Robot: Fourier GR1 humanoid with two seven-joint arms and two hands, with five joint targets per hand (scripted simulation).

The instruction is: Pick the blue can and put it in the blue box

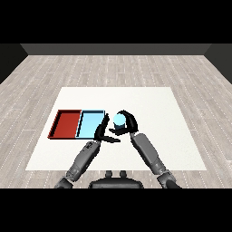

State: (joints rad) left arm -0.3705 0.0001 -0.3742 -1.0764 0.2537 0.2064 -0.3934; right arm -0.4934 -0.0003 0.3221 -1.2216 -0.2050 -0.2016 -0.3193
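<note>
The can (119, 120) is held in the curled right hand (128, 123) beside the blue tray (90, 123), not yet placed; the left hand (102, 132) is open, empty.

right robot hand (128, 121) curled closed, raised; left robot hand (102, 132) open, fingers straight, just beside it.

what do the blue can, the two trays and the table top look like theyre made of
Blue can: pale blue with a bright top, possibly smooth metal or plastic; the right hand curled round it hides part of it.
Red tray and light blue tray: flat, even colour with thin darker rims, likely matte plastic, though painted metal would look alike.
Table: plain white, no grain or shine, a matte top.
</note>
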